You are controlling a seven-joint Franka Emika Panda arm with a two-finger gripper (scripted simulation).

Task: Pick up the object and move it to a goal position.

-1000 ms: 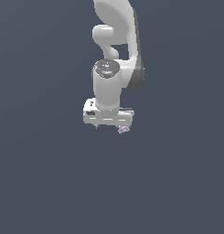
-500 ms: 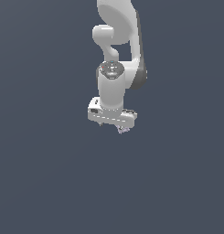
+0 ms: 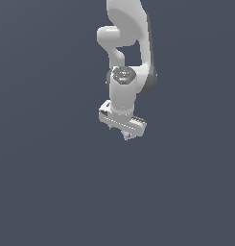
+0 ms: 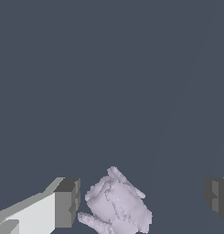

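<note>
Object (image 4: 117, 204): a small pale lilac-pink lump with whitish patches, sitting between the two fingers of the claw (image 4: 141, 201) in the wrist view, nearer to the light finger with the grey pad (image 4: 66, 203) than to the other pad (image 4: 217, 195), which stands well apart from it. The jaws are spread wide, with a clear gap on each side of the lump, so nothing is gripped at this moment. In the exterior view the white arm (image 3: 123, 53) hangs down with the claw (image 3: 124, 134) at its lower end, and a speck of lilac, the object (image 3: 126, 136), shows just under the claw body; whether it rests on a surface or sits in the air I cannot tell, since the background is one even dark grey with no visible edge of a counter. As for progress, I judge the task to be at its early stage: the claw is lined up around the lump, but the closing, the lift and the carry to the goal all seem left to do. No goal marker shows in either view, so how far the goal lies cannot be said. Counting: one arm, one claw with two fingers, one lilac-pink lump, and nothing else.
</note>
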